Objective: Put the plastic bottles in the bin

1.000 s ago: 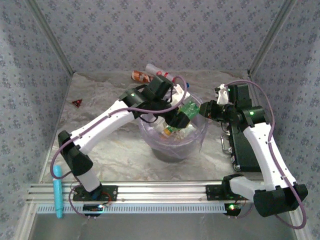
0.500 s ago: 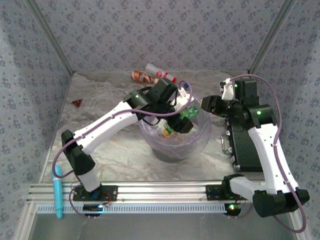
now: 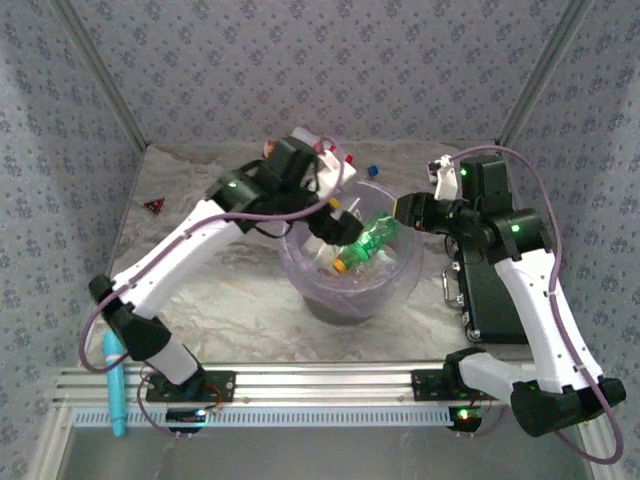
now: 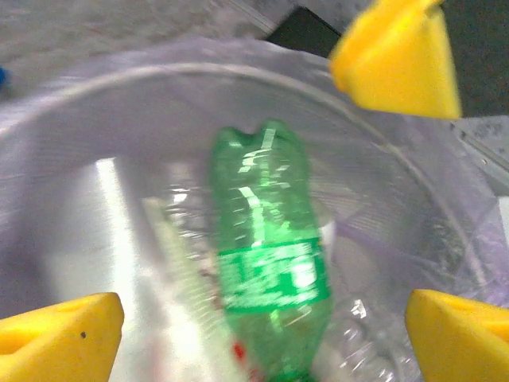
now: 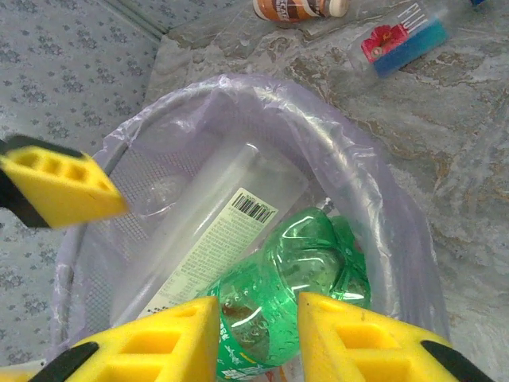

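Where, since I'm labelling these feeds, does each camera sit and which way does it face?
Top external: above and behind the bases, looking down on the table, bin, left arm and right arm.
Left wrist: on the left arm, looking down into the bin at the green bottle; left claw fingertips in the bottom corners.
Right wrist: on the right arm, looking down over the bin's rim; right claw fingertips along the bottom edge.
Shared: all show the green bottle in the bin.

Soft, even light is filling the scene, leaving faint shadows on the table. Glare is streaking the green bottle, and the left wrist view is looking blurred throughout.
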